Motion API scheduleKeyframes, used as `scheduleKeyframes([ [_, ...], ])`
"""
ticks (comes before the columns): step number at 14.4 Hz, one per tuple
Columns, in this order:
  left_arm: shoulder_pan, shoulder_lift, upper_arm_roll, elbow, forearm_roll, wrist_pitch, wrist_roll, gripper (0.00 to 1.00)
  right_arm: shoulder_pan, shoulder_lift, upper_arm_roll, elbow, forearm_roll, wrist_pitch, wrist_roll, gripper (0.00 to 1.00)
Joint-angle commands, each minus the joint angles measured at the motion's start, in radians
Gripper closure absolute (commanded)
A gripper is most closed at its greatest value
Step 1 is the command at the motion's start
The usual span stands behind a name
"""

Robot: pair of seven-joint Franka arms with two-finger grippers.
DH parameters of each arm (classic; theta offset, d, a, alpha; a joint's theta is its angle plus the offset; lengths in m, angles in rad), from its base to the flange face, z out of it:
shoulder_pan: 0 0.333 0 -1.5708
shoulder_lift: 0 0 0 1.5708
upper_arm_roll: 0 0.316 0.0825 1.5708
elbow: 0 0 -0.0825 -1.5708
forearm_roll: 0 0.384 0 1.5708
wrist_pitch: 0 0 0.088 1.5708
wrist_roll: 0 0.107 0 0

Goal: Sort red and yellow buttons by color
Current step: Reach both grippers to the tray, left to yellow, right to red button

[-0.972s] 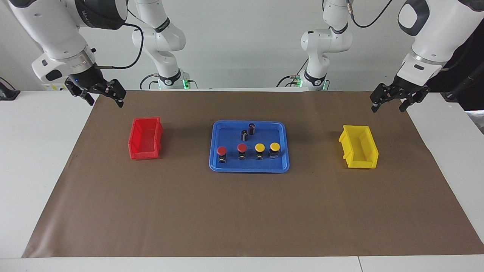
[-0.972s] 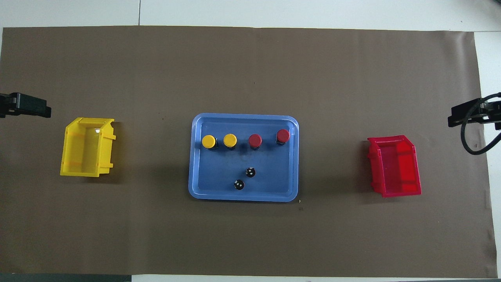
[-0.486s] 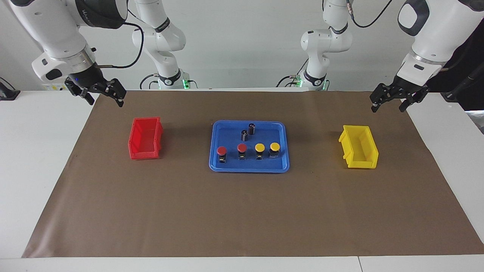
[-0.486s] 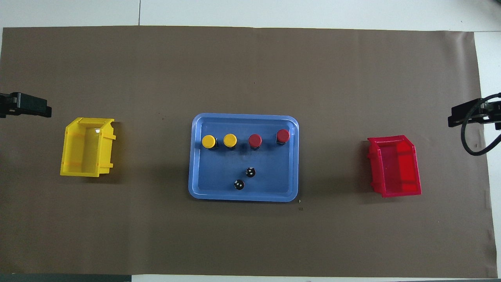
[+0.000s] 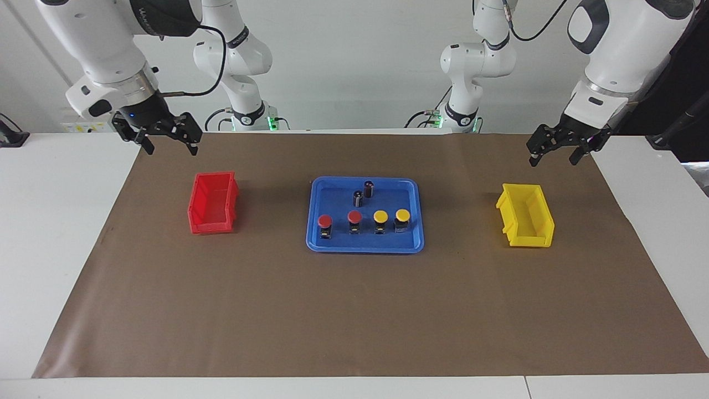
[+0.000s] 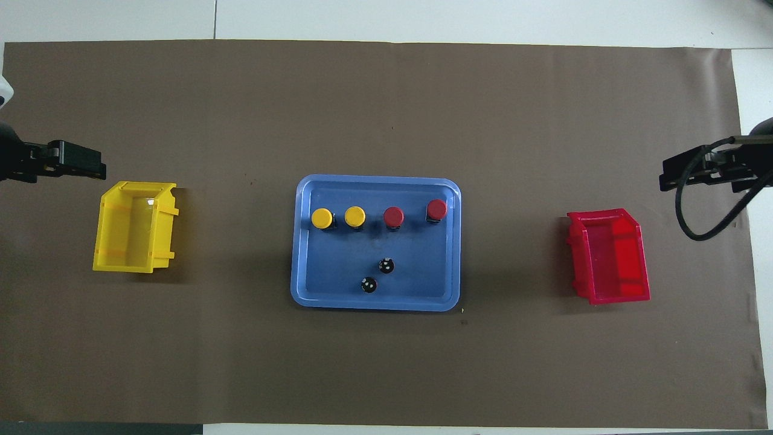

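Overhead view gives us the clearest layout: a blue tray (image 6: 375,305) sits in the middle of the brown paper (image 6: 386,96) that covers the table; on the tray we see the four buttons in one row, along the side of the tray farther from the robots. Toward the left arm's end stand the two yellow buttons (image 6: 322,218) (image 6: 355,216), just beside each other; toward the right arm's end stand the two red buttons (image 6: 394,216) (image 6: 436,209); all four are upright on their black bodies. Nearer to the robots, on the same tray, we see two dark cylinders (image 6: 386,266) (image 6: 368,285) with silvery tops, near each other but apart.

We find a yellow bin (image 5: 525,223) toward the left arm's end of the table and a red bin (image 5: 213,202) toward the right arm's end; we see nothing inside either bin.

From the facing view, the left gripper (image 5: 554,154) hangs in the air over the paper near the yellow bin; its jaws stand wide apart and hold nothing; the right gripper (image 5: 169,145) hangs over the paper's edge near the red bin, its jaws also spread wide and empty; both are well apart from the tray.
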Motion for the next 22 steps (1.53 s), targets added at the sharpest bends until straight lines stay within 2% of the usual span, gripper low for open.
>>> scheduleKeyframes([
  [1, -0.034, -0.007, 0.004, -0.036, -0.015, 0.039, -0.063, 0.00, 0.098, 0.184, 0.051, 0.213, -0.040, -0.052, 0.149, 0.00],
  [4, -0.092, 0.004, 0.004, -0.088, -0.015, 0.095, -0.148, 0.00, 0.213, 0.237, 0.053, 0.212, -0.038, 0.040, 0.298, 0.00],
  [6, -0.123, 0.003, 0.004, -0.124, -0.015, 0.132, -0.203, 0.00, 0.249, 0.269, 0.054, 0.189, -0.020, 0.159, 0.396, 0.00],
  [9, -0.173, 0.003, 0.004, -0.165, -0.015, 0.168, -0.260, 0.00, 0.275, 0.234, 0.056, -0.063, -0.014, 0.405, 0.429, 0.00],
  [11, -0.175, 0.003, 0.002, -0.168, -0.015, 0.166, -0.260, 0.00, 0.304, 0.226, 0.056, -0.174, -0.008, 0.526, 0.454, 0.00],
  [13, -0.184, 0.002, -0.013, -0.188, -0.015, 0.168, -0.273, 0.00, 0.309, 0.238, 0.057, -0.223, -0.008, 0.565, 0.455, 0.00],
  [16, -0.228, 0.007, -0.019, -0.224, -0.015, 0.217, -0.358, 0.00, 0.359, 0.283, 0.057, -0.242, -0.008, 0.640, 0.484, 0.00],
  [18, -0.276, 0.041, -0.019, -0.234, -0.015, 0.261, -0.425, 0.00, 0.361, 0.284, 0.057, -0.285, -0.009, 0.704, 0.483, 0.00],
  [22, -0.330, 0.075, -0.019, -0.270, -0.015, 0.321, -0.477, 0.00, 0.359, 0.277, 0.057, -0.317, -0.009, 0.721, 0.444, 0.12],
])
